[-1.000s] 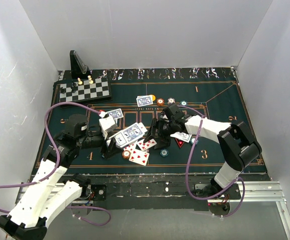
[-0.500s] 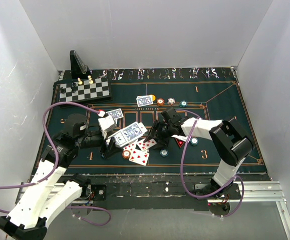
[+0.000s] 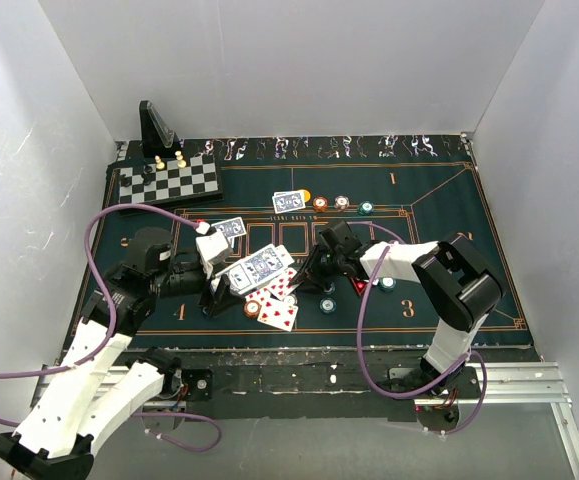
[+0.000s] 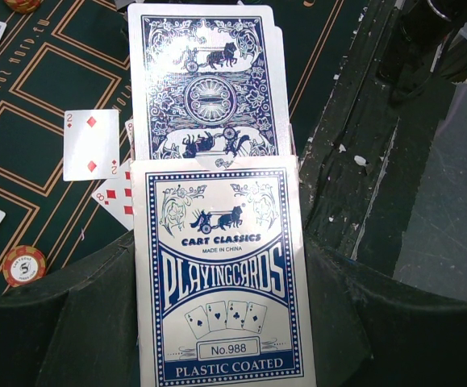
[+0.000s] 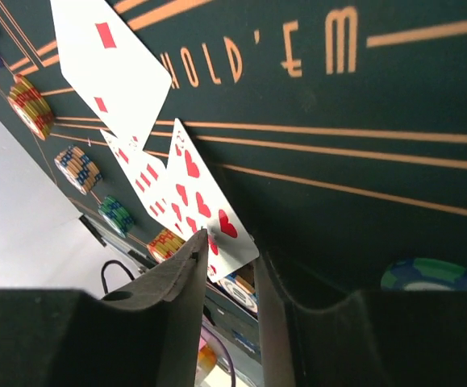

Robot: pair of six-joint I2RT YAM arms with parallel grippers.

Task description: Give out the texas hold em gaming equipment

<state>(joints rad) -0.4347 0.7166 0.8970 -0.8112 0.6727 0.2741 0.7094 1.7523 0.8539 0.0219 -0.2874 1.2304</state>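
Clamping blue-backed cards (image 4: 221, 290), left pincer (image 4: 217, 242) tight; right pincer (image 5: 229, 251) narrowly apart, straddling hearts card (image 5: 203, 200) corner.

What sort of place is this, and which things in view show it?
Probably a robot test cell dressed as a poker table: a green Texas Hold'em mat, a pack of playing cards and poker chips, boxed in by plain white walls.

white walls (image 3: 269, 60), dark green felt tabletop (image 3: 439, 205), even light

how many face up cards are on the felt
4, clustered together: two of diamonds, eight of diamonds beside it, two hearts cards against that. Others may hide beneath the blue-backed deck.
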